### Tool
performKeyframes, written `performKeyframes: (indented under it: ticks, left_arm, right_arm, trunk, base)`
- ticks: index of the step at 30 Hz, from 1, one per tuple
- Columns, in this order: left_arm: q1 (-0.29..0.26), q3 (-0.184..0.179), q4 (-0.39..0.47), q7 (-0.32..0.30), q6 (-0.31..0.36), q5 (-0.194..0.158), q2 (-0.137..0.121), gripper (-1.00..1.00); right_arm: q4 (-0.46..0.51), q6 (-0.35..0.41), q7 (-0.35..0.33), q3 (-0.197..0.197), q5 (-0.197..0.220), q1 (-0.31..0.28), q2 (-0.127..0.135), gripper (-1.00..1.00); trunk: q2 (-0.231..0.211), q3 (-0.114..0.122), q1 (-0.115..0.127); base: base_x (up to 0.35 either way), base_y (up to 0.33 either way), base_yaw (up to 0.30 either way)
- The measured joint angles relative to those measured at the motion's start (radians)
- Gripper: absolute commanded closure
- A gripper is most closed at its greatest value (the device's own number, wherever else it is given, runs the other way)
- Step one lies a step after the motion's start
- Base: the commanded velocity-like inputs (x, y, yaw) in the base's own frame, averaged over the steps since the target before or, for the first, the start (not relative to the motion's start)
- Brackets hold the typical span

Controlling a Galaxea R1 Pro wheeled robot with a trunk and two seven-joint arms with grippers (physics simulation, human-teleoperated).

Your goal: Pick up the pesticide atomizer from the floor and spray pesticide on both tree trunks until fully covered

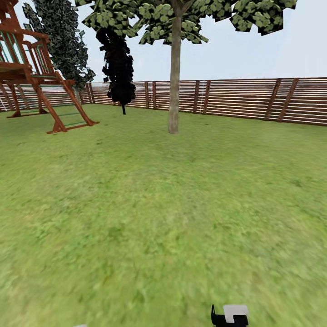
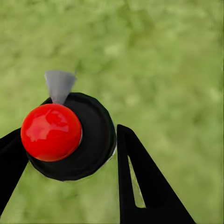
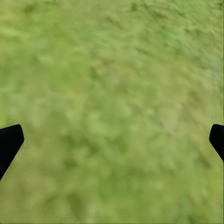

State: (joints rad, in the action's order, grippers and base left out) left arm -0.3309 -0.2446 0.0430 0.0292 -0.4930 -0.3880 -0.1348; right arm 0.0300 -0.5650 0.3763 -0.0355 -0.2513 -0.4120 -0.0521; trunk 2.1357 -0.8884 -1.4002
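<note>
The left gripper, seen in the left wrist view, has its two black fingers clamped on one small dark round-bodied pesticide atomizer with a glossy red ball top, over blurry green grass. In the right wrist view, the right gripper shows two black fingertips spread wide apart over grass. In the head view, one tall tree with a smooth grey-beige trunk stands before the brown slatted wooden fence; one black cypress and one red-brown wooden play frame stand left of that trunk.

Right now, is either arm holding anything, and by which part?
The left gripper holds the sprayer bottle, jaws on the sides of its dark round body below the red top. The right gripper is open, over grass.
</note>
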Motion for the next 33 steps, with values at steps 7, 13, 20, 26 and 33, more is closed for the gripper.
performKeyframes:
  ticks: [7, 13, 20, 26, 33]
  left_arm:
    - [0.000, 0.000, 0.000, 0.000, -0.001, -0.001, 0.003, 1.00]
    - [0.000, 0.000, 0.000, 0.000, 0.000, 0.001, 0.000, 1.00]
    - [0.000, 0.000, 0.000, 0.000, 0.001, 0.001, -0.002, 1.00]
    - [0.000, 0.000, 0.000, 0.000, 0.002, 0.001, -0.003, 1.00]
    - [0.000, 0.000, 0.001, 0.000, 0.001, 0.001, -0.003, 1.00]
  right_arm:
    - [0.009, -0.003, -0.001, 0.004, -0.002, -0.001, 0.005, -1.00]
    - [0.002, -0.002, 0.000, 0.004, 0.000, -0.001, 0.008, -1.00]
    - [0.000, -0.002, 0.000, 0.002, 0.001, -0.001, 0.008, -1.00]
    - [0.000, -0.002, -0.001, 0.004, -0.001, -0.001, 0.004, -1.00]
    - [0.000, -0.002, -0.002, 0.004, -0.004, -0.002, 0.005, -1.00]
  trunk:
    - [0.000, 0.000, 0.000]
    - [0.000, 0.001, 0.000]
    - [0.000, 0.002, 0.000]
    - [0.000, 0.002, 0.000]
    - [0.000, 0.002, 0.000]
  base:
    - [0.338, 0.000, 0.000]
    - [0.338, 0.000, -0.140]
    - [0.338, 0.000, -0.260]
    - [0.337, 0.000, -0.083]
    - [0.338, 0.000, -0.002]
